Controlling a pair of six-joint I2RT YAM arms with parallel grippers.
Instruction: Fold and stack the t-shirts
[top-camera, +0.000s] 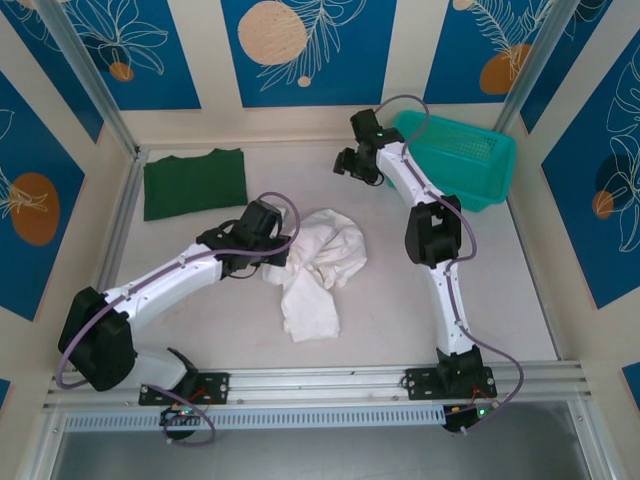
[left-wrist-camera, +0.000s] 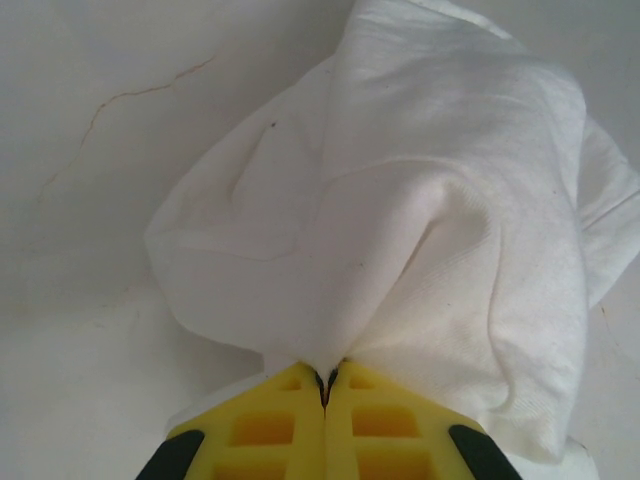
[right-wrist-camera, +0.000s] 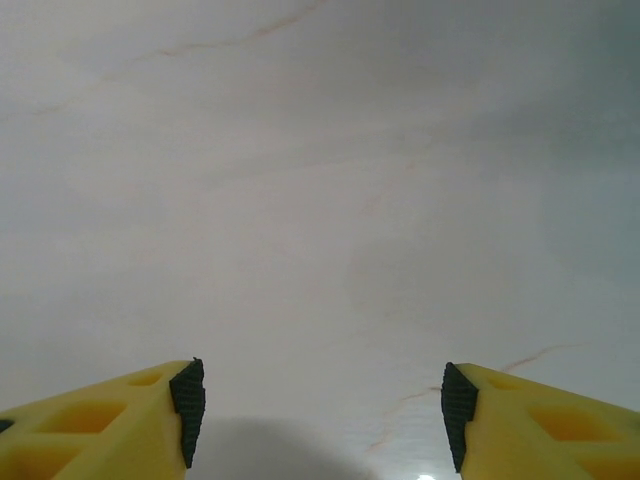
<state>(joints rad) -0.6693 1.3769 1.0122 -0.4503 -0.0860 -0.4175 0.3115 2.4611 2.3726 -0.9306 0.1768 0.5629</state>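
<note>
Table (top-camera: 400, 300) seen from above, pale and faintly veined, with two robot arms reaching onto it from the near edge. A white shirt (top-camera: 320, 265) lies crumpled near the middle, one part bunched in a mound and another trailing toward the near edge. The left gripper (top-camera: 283, 260) sits at the left side of that mound. Its wrist camera shows its yellow fingers (left-wrist-camera: 400, 420) pressed together, pinching a fold of the white shirt at their tips, with the cloth rising in soft folds beyond them. A dark green shirt (top-camera: 195, 182) lies flat in a neat rectangle at the far left corner, well apart from the white one. The right gripper (top-camera: 345, 165) hangs over the far side of the table, just left of a teal mesh basket (top-camera: 480, 190). Its wrist camera shows its fingers (right-wrist-camera: 100, 420) spread wide over bare tabletop, holding nothing.
</note>
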